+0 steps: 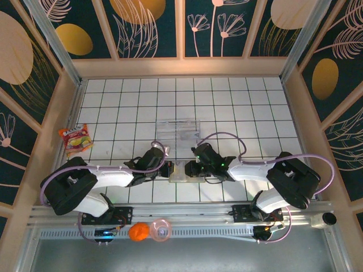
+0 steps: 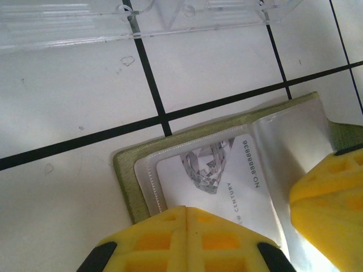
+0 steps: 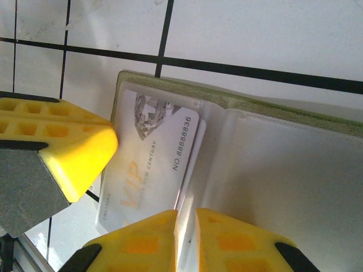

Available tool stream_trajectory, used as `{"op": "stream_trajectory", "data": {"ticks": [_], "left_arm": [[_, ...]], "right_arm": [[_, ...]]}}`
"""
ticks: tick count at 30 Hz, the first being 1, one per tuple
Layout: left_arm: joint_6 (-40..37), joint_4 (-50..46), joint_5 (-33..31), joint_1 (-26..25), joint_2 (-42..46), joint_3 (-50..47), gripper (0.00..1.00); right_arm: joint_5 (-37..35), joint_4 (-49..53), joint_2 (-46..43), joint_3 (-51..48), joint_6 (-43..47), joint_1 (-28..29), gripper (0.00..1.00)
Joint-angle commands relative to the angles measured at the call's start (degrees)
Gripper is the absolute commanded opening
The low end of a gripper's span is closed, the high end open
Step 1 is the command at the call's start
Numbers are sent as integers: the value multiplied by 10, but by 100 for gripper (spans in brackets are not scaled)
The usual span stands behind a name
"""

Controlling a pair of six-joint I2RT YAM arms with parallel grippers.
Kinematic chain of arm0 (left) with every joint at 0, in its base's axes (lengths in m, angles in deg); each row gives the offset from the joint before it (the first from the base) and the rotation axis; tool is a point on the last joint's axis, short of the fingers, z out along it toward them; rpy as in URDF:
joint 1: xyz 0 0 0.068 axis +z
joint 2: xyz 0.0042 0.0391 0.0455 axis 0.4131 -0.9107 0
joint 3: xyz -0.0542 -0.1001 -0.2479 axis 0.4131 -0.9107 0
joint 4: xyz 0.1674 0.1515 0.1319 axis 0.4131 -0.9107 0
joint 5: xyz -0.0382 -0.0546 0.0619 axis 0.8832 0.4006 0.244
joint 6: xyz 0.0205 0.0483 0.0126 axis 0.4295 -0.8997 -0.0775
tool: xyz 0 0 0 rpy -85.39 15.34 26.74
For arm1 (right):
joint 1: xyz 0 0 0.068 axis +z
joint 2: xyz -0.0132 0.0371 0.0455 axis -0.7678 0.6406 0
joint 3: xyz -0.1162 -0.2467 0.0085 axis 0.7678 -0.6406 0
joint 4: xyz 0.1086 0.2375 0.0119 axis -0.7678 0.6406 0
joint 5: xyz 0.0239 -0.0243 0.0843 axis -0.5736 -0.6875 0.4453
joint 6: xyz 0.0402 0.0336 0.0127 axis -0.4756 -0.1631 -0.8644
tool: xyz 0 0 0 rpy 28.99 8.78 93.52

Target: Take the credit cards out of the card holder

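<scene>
The olive-green card holder [image 1: 182,170] lies open on the tiles between both grippers, pale lining up [image 3: 283,164]. A white credit card with a diamond print [image 2: 227,175] [image 3: 147,170] sticks partly out of its left pocket. A second pale card edge [image 3: 197,141] shows under it. My left gripper [image 2: 186,208] [image 1: 169,168] is shut, its tips resting on the near end of that card. My right gripper [image 3: 186,212] [image 1: 194,169] is slightly open around a pale edge of the holder's lining. One right finger [image 2: 332,198] shows over the clear pocket.
A clear plastic tray [image 1: 178,129] [image 2: 142,20] stands just beyond the holder. A snack packet [image 1: 75,139] lies on the tiles at the left edge. An orange ball [image 1: 138,231] and a pink object [image 1: 161,229] sit on the front rail.
</scene>
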Motion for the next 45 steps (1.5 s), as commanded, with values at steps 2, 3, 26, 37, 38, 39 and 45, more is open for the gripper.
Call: {"op": "stream_trajectory", "data": {"ticks": [2,3,26,37,38,39,45], "left_arm": [[13,-1,-5,-7,-5,-7,0],[13,0,-3,-8,-9,-8,0],[14,4,3,-14,2,-11,0],[17,15,14,-15,-12,-6,0],[16,16,16,-15,-13,-6,0],[16,16,16,-15,-13,-5,0],[17,11,14,-15,-5,-7,0]], "right_arm": [[7,-15,22,3,0,-2,16],[9,-17,27,4,0,-2,16],[-5,0,4,11,3,6,20],[4,-10,55,39,10,21,23],[4,-8,56,40,10,21,22],[4,-7,58,40,10,21,22],[-5,-2,53,31,3,21,6]]}}
